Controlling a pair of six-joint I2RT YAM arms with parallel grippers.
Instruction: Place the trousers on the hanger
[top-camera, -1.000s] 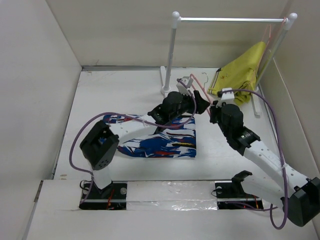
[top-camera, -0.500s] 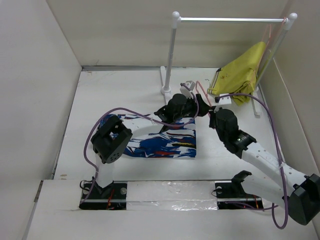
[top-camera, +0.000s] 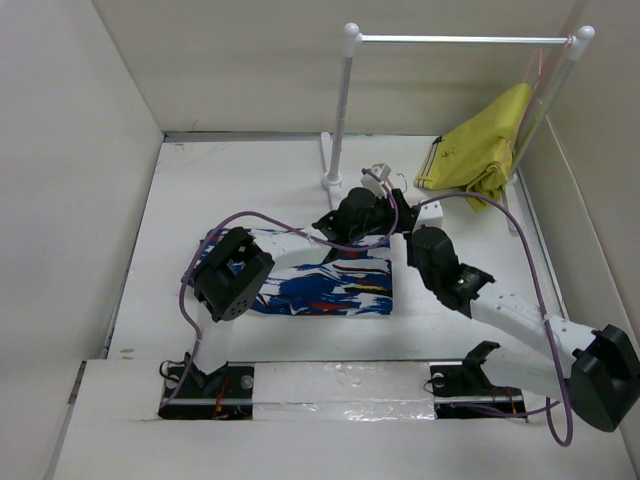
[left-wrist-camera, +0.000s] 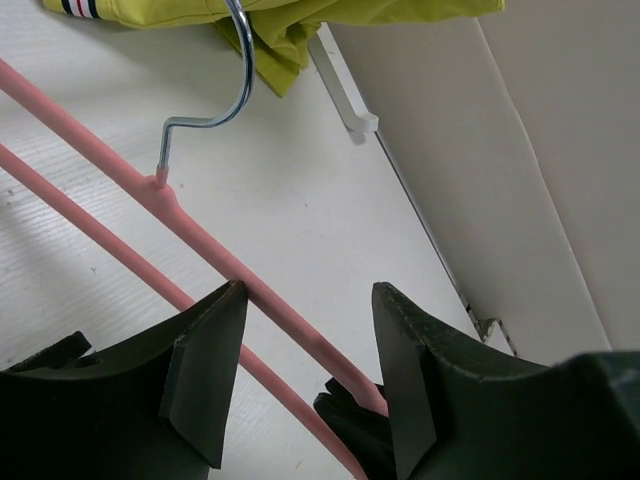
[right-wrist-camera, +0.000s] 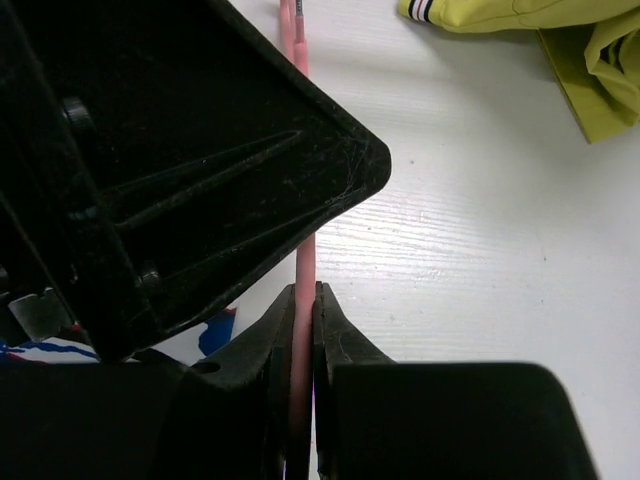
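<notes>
The blue splashed trousers (top-camera: 320, 285) lie flat on the table, left of centre. In the right wrist view my right gripper (right-wrist-camera: 305, 292) is shut on one thin bar of the pink hanger (right-wrist-camera: 303, 255). The left wrist view shows the hanger's two pink bars (left-wrist-camera: 215, 245) and its silver hook (left-wrist-camera: 238, 85) low over the white table. My left gripper (left-wrist-camera: 308, 300) is open, with the upper bar running between its fingers untouched. From above, both grippers meet at the trousers' far right corner, the left gripper (top-camera: 398, 212) just beyond the right gripper (top-camera: 412, 232), and they hide most of the hanger.
A white clothes rack (top-camera: 345, 110) stands at the back, with a yellow-green garment (top-camera: 480, 150) hanging at its right end on another pink hanger. White walls close in the table on the left, back and right. The rack's foot (left-wrist-camera: 345, 95) lies near the right wall.
The right wrist has drifted nearer and leftward with the hanger, toward the trousers' corner. The left elbow has swung right and the right forearm has lowered. Neither gripper's state has changed.
</notes>
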